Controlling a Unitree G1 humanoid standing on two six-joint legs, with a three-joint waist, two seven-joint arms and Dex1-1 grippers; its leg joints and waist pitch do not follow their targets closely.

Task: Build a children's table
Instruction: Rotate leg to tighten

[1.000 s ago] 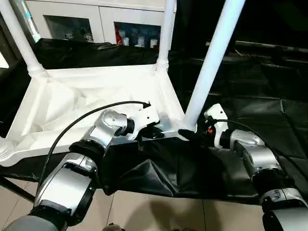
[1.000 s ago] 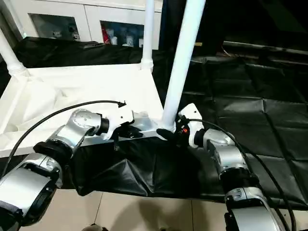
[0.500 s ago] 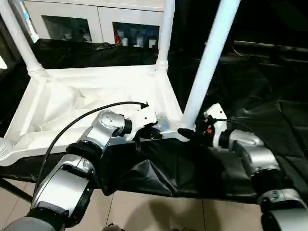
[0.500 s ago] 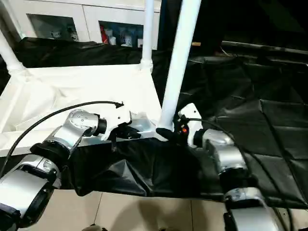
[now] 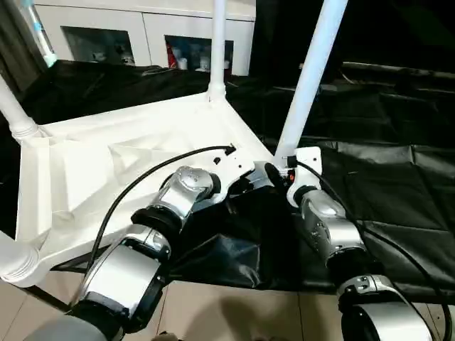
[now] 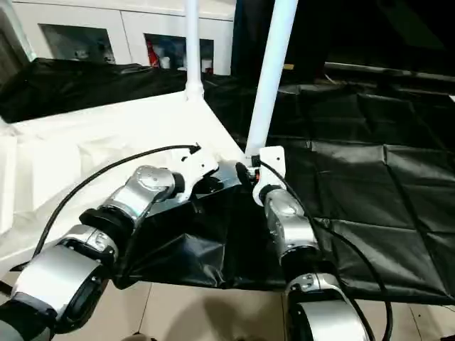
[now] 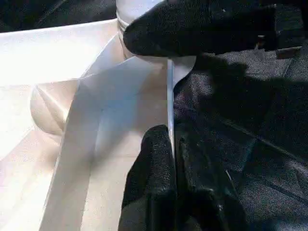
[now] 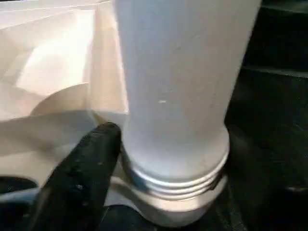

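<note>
The children's table lies upside down on black sheeting: a white ribbed tabletop (image 5: 121, 163) with legs standing up from its corners. My left gripper (image 7: 169, 132) is shut on the tabletop's thin near rim, close to the near right corner (image 5: 245, 186). My right gripper (image 5: 272, 172) sits at the base of the near right leg (image 5: 313, 71). One black finger (image 8: 91, 154) presses on the leg's collar (image 8: 178, 178); the other finger is hidden behind the leg. Another leg (image 5: 217, 42) stands at the far corner and one (image 5: 14, 117) at the left.
A white glass-door cabinet (image 5: 142, 35) stands behind the table. Black sheeting (image 5: 384, 185) spreads to the right and droops over the front edge. Beige floor tiles (image 5: 234, 312) lie below. A black cable (image 5: 142, 185) arcs over my left forearm.
The tabletop has turned: its near right corner has moved away from me and its left side has swung nearer. Both grippers went with it, keeping their holds.
</note>
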